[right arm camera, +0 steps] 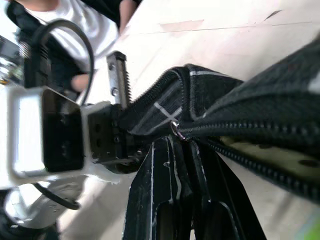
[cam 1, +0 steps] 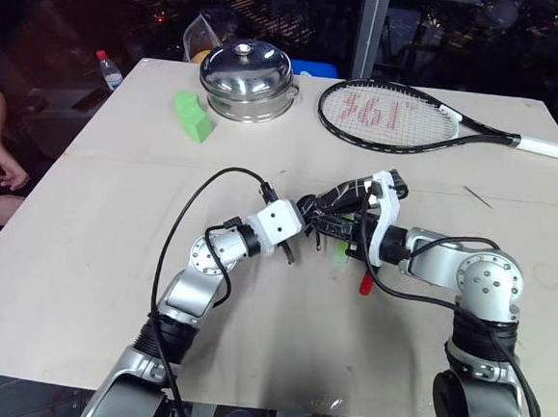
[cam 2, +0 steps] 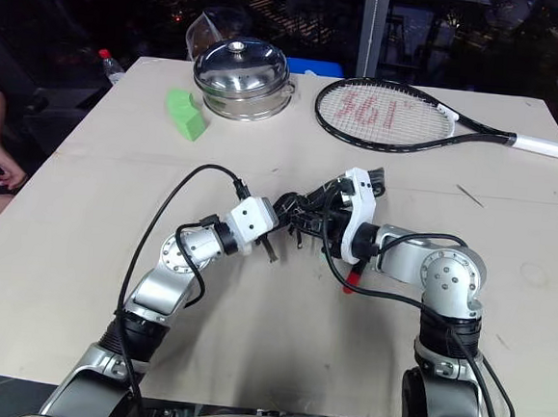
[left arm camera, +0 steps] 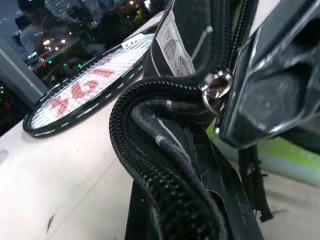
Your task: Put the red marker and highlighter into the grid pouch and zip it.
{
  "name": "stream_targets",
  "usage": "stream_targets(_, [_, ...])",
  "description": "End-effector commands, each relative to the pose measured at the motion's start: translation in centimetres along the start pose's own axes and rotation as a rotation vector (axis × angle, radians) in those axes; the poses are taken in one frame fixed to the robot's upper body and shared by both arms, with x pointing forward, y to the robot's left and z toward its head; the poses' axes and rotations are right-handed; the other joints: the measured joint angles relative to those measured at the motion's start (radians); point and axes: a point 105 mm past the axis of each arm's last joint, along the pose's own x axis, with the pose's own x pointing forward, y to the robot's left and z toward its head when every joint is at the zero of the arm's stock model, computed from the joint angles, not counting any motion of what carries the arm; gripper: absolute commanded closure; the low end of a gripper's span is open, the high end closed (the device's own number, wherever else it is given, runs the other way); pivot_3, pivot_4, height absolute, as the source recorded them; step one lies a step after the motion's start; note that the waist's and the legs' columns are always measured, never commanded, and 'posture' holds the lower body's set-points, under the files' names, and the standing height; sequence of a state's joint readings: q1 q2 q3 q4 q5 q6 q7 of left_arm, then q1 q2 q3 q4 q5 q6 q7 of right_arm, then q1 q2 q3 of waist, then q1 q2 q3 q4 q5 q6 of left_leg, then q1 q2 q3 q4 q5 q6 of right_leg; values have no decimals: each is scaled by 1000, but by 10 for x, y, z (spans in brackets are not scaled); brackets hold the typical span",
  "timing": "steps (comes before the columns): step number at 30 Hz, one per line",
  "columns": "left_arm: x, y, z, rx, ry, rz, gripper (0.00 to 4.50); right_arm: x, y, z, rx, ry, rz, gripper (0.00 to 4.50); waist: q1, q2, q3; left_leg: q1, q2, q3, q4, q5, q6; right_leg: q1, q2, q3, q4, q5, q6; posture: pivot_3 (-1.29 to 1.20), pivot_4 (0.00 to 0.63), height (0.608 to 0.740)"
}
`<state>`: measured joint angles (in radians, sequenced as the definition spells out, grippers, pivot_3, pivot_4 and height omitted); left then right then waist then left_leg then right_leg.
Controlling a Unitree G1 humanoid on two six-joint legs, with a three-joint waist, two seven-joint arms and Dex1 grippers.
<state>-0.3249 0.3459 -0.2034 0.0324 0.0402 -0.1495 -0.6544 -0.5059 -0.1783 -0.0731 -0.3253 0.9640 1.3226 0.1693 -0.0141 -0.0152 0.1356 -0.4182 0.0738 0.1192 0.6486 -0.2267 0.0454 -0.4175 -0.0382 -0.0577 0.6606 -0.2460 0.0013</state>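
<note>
The grid pouch [cam 1: 340, 200], black with white lines, hangs just above the middle of the table between my two grippers. My left gripper [cam 1: 303, 216] is shut on one end of it; its toothed finger [right arm camera: 118, 79] clamps the fabric. At the zipper pull [right arm camera: 175, 128], which sits at the end of the zip, my right gripper [right arm camera: 172, 145] is shut. The zipper teeth [left arm camera: 150, 165] curl open beside the white label [left arm camera: 176, 44]. On the table under my right wrist lie the red marker [cam 1: 365, 284] and the yellow-green highlighter [cam 1: 339, 250].
At the back of the table stand a steel pot with a lid [cam 1: 248, 79], a green wedge block [cam 1: 193, 117] and a tennis racket [cam 1: 393, 116]. A small bottle [cam 1: 108, 70] is at the far left corner. A person's hand [cam 1: 4, 169] rests beyond the left edge.
</note>
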Motion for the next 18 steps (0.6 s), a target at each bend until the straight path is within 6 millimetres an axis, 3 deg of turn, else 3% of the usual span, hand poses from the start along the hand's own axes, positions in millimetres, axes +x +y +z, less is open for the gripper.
stream_targets(1, [-3,8,18,5,-67,12,4500,-17,5,3,-167,-16,8,3032,2,0,0,0,0,0,0,0,0,0,0,0,0,0,1,0,150,740])
stream_targets(3, [-13,13,16,-8,-67,10,4500,-37,7,6,-332,-44,-33,2100,4,0,1,-1,0,-1,0,0,0,0,0,0,0,-1,1,0,150,740])
stream_targets(5, [-22,16,15,-20,-66,0,4500,-52,18,9,-444,-85,-7,2100,0,0,2,-3,0,-1,0,0,0,-2,-2,0,-1,-2,3,0,150,740])
stream_targets(7, [-29,18,14,-23,-61,-5,4500,-61,27,11,-428,-124,40,2100,-4,-1,3,-4,0,-1,0,0,0,-4,-2,0,-1,-3,5,0,150,740])
stream_targets(10, [-38,17,11,-21,-48,-24,4500,-66,22,15,-426,-158,-14,3020,0,-1,5,-4,1,-2,0,0,0,-4,0,0,0,-3,5,0,150,740])
stream_targets(13, [-43,16,9,-16,-37,-43,4500,-62,18,24,-412,-193,-44,4398,2,-2,5,-4,1,-2,0,0,0,-4,0,0,1,-3,5,0,150,740])
stream_targets(18, [-43,13,10,-5,-38,-62,4500,-50,3,29,-396,-183,-109,4460,3,-2,6,-4,0,-1,1,0,0,-4,-2,0,0,-2,3,0,150,740])
